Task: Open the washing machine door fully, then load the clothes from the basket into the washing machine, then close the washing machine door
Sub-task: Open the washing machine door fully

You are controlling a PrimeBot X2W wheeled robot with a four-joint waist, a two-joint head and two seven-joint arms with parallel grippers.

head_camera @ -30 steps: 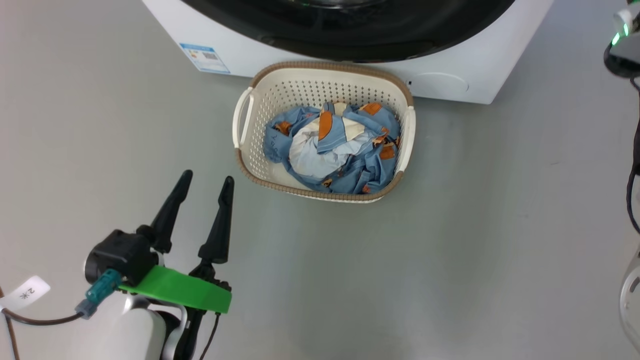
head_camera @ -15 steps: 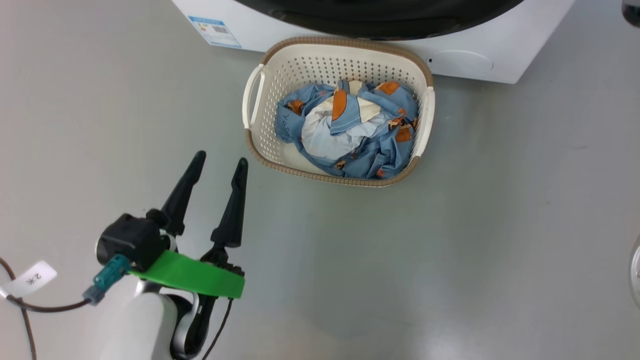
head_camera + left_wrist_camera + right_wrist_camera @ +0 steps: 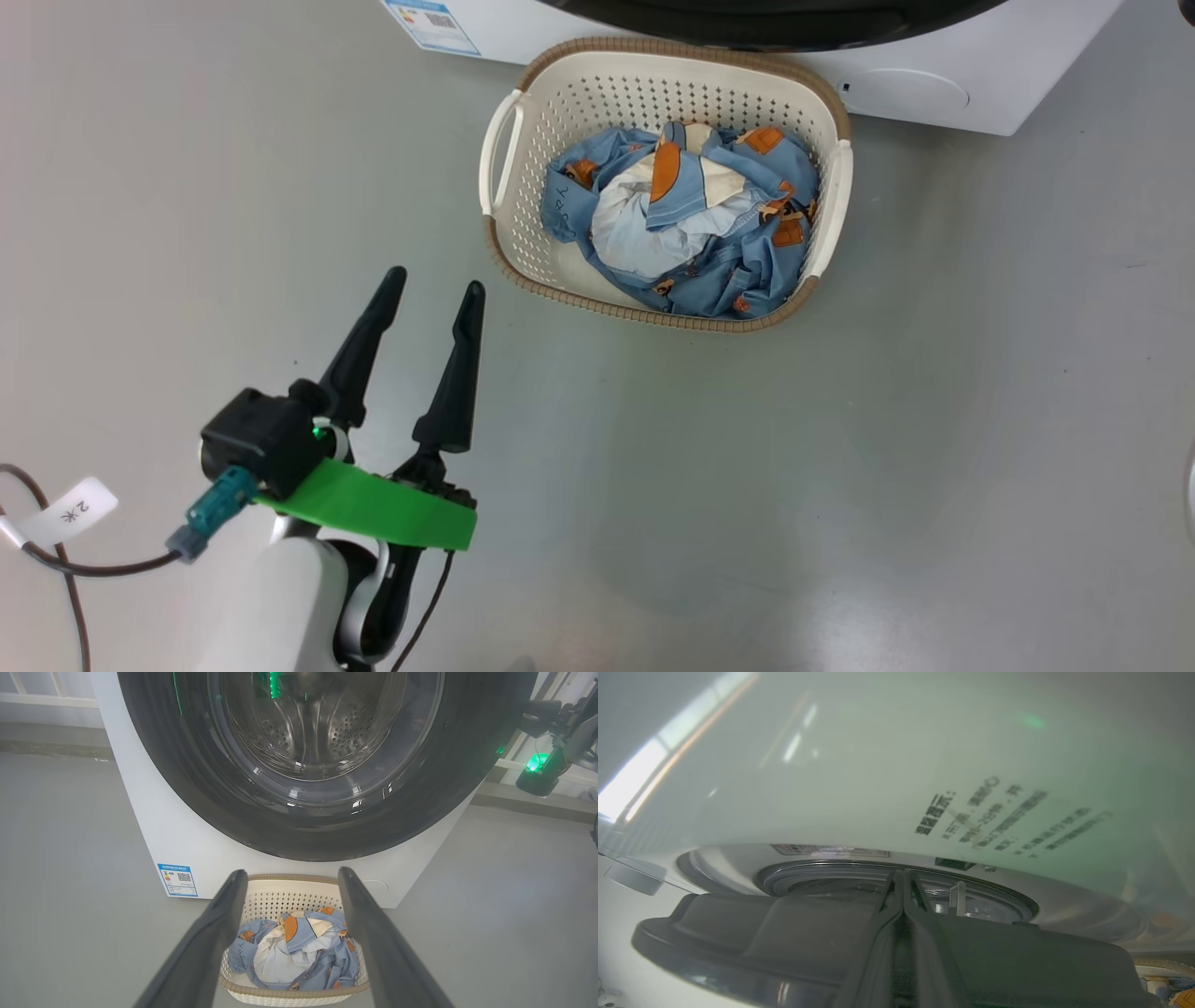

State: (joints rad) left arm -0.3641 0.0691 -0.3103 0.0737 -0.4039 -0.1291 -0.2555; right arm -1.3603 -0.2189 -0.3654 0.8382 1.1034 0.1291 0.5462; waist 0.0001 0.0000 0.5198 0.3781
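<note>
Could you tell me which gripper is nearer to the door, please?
Right. The right gripper, shut, sits at the door's edge; the open left gripper hovers over the floor, short of the basket.

Head view: even, diffuse light, sharp throughout. The floor (image 3: 887, 420) has a dull sheen. Soft-edged shadows sit under the basket (image 3: 653, 317) and by the left gripper (image 3: 436, 278), none hard.

Left wrist view: bright, crisp mid-frame. The glossy door (image 3: 187, 788) carries small white glints and green reflections at the top. That gripper's fingers (image 3: 205, 947) go soft near the lens, and straight lines bow at the edges.

Right wrist view: hazy, low contrast, blurred. Print on the machine (image 3: 854, 765) is smeared. There is a bright streak upper left and faint green glare upper right. The right gripper (image 3: 902, 875) and its fingers (image 3: 873, 961) are out of focus.
</note>
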